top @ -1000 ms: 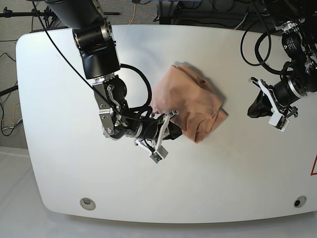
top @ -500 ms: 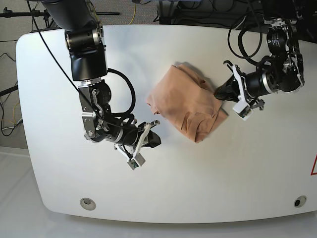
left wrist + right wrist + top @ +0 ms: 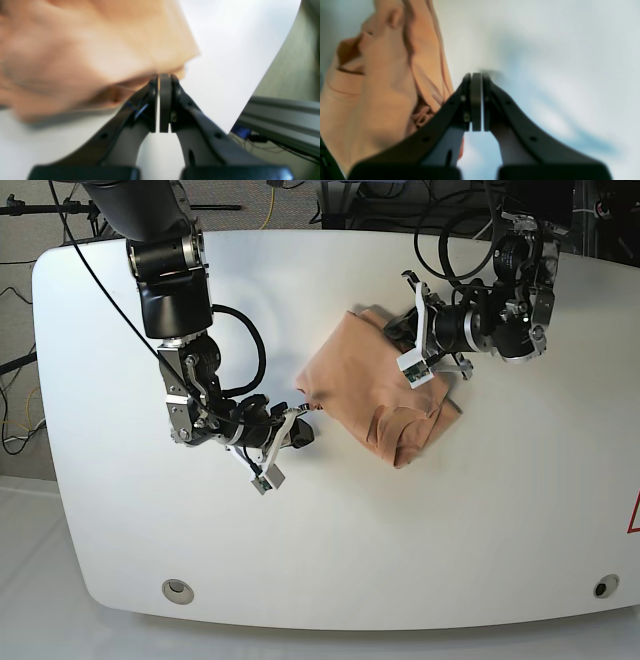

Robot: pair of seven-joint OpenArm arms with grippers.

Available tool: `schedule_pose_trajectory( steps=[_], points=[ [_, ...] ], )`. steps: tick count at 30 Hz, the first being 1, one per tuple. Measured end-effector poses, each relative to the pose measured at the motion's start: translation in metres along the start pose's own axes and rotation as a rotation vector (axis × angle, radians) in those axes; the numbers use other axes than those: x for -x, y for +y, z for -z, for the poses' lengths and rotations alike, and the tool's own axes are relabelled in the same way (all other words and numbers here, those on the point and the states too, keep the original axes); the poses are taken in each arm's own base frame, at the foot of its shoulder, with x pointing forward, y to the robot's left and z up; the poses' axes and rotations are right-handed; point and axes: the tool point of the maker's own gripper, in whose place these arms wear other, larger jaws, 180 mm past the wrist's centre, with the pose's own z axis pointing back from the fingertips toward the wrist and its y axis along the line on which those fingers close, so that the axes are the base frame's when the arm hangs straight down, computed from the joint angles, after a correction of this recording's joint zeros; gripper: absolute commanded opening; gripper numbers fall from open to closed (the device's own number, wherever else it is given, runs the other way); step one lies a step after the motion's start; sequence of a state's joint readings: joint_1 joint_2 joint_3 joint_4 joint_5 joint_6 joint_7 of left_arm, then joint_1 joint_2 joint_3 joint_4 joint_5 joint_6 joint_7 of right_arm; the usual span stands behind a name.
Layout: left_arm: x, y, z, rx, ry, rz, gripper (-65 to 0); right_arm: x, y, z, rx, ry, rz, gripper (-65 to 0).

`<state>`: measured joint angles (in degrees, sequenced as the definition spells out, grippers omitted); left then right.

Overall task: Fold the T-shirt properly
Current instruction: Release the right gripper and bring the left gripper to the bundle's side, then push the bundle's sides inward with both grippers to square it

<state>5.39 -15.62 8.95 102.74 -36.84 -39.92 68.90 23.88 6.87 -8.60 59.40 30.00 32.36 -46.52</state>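
I see the T-shirt [image 3: 375,395] bunched at the table's [image 3: 480,530] centre. My left gripper [image 3: 408,340], jaws together, hovers above its 1 o'clock edge. My right gripper [image 3: 300,435], jaws together and empty, sits at its 8 o'clock.

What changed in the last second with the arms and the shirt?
The right end effector backed off the T-shirt toward its own side and is shut, empty. The left end effector swung in above the shirt's far edge. The shirt stayed crumpled in place.

Peach T-shirt [image 3: 375,385], white table [image 3: 450,520]
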Motion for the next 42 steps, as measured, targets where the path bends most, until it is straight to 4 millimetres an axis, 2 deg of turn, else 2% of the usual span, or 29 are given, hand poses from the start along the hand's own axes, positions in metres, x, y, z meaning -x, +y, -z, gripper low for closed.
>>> schedule_pose_trajectory(
  steps=[4,6,16,27,35,42],
  points=[
    [0.029,0.011,0.015,-0.004,0.107,-0.039,-64.7,0.008,-0.002,0.002,0.014,0.007,-0.008,-65.0],
    [0.038,0.018,0.02,-0.012,0.129,-0.059,-64.7,0.014,-0.003,0.003,0.029,0.03,-0.022,-65.0],
    [0.032,0.035,0.033,-0.007,0.008,-0.134,-64.7,0.031,-0.002,0.005,0.031,0.036,-0.025,-65.0],
    [0.025,0.057,0.035,-0.042,-0.066,-0.165,-64.7,0.047,0.007,0.007,0.0,0.009,0.015,-65.0],
    [0.02,0.084,0.03,-0.088,-0.089,-0.195,-64.7,0.056,0.015,0.005,-0.015,-0.001,0.025,-65.0],
    [0.016,0.112,0.021,-0.171,-0.039,-0.157,-64.7,0.069,0.032,-0.003,-0.028,-0.009,0.002,-65.0]
  ],
)
